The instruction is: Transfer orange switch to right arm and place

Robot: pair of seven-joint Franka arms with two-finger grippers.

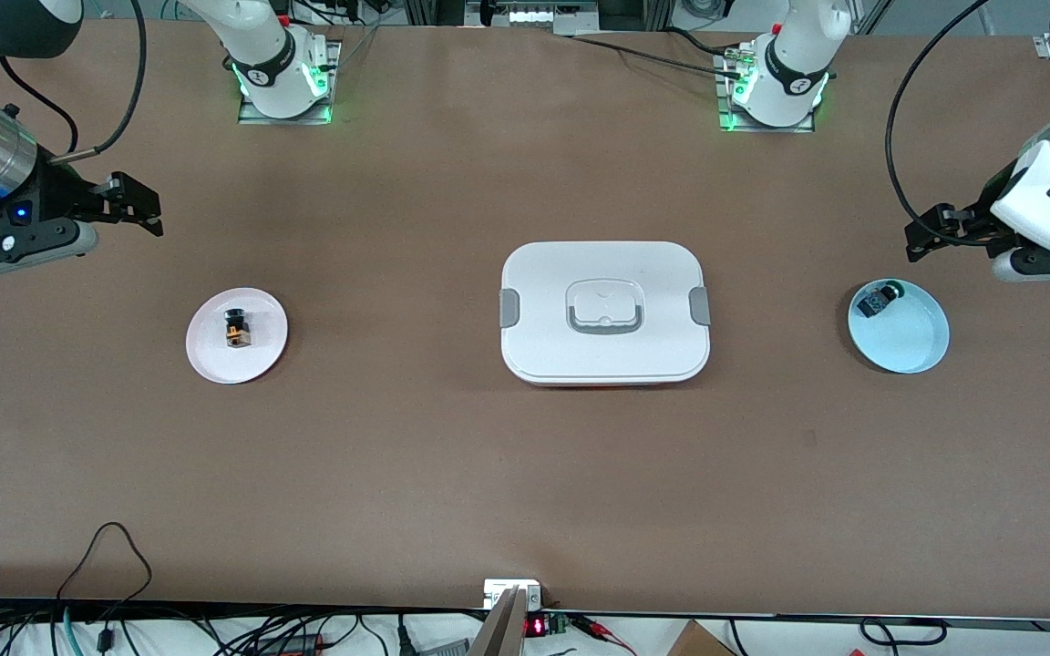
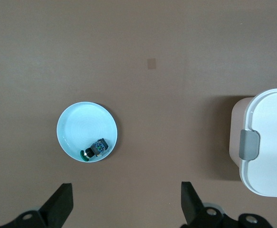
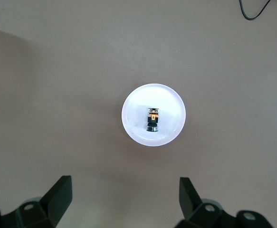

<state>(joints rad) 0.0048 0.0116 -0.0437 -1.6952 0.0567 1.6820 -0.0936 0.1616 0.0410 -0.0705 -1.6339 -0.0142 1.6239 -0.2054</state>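
Observation:
The orange switch (image 1: pixel 235 328) lies on a small white plate (image 1: pixel 211 360) toward the right arm's end of the table. It also shows in the right wrist view (image 3: pixel 152 118), in the middle of the plate (image 3: pixel 133 118). My right gripper (image 1: pixel 147 208), on the arm with the silver cuff and blue light, hangs open and empty over bare table beside that plate; its own view shows it (image 3: pixel 125 194) with jaws wide apart. My left gripper (image 1: pixel 931 232) hangs open and empty over the table beside a light blue dish (image 1: pixel 908 342); its own view shows it too (image 2: pixel 126 199).
A black-grey part with a green cap (image 1: pixel 880 299) lies in the blue dish (image 2: pixel 81 123), near its rim (image 2: pixel 96 148). A white lidded container with grey clasps (image 1: pixel 604 312) stands at the table's middle and shows in the left wrist view (image 2: pixel 266 142). Cables run along the front edge.

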